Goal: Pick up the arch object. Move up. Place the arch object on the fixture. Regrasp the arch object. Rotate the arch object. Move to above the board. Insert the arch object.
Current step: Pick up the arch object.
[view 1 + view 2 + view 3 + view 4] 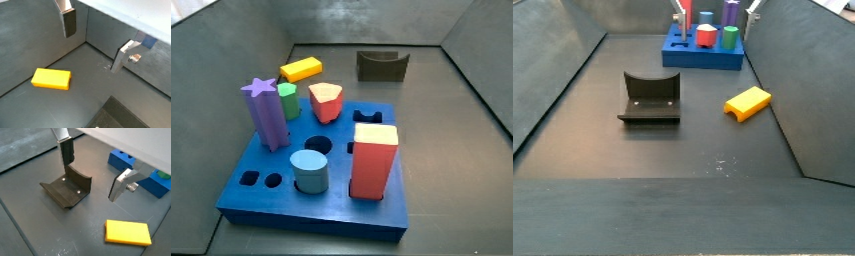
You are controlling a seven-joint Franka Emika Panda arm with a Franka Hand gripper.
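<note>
The gripper (90,175) hangs above the desk (40,233), jaws spread and empty. The arch object (127,232) lies flat at lower right, below the jaws, its long axis running across the frame.

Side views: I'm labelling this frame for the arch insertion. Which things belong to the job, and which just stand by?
Job:
- arch object, on the floor
- fixture
- board
- gripper, fingers apart, holding nothing

Standing by, on the board:
- purple star post
- red block
- blue cylinder
</note>
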